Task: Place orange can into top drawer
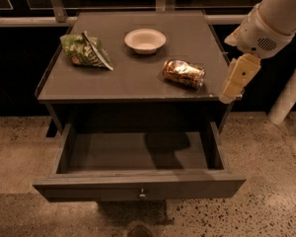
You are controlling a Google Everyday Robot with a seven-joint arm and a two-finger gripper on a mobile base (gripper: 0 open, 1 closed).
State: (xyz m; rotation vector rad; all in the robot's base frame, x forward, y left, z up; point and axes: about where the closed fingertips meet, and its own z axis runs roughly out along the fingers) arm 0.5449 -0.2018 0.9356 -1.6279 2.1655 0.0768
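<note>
The top drawer (93, 185) stands pulled out below the table (123, 80), and nothing can be seen inside it apart from a shadow on its floor. That part of the job looks done: the way in is open.

The orange can (183, 73) is not in it yet. It lies on its side on the table, toward the right front edge, well apart from the white bowl (145, 40) at the back and the green chip bag (84, 51) on the left.

The pincer (230, 94) hangs at the table's right front corner, just beside the can and not touching it, pointing downward past the edge. Whether it is open or closed cannot be told from this view. It has no hold on the can.

By my reading, the task is at an early stage. What is left is to reach the can, grasp it, lift it clear of the table edge, carry it forward and down over the open drawer, and let go there.
</note>
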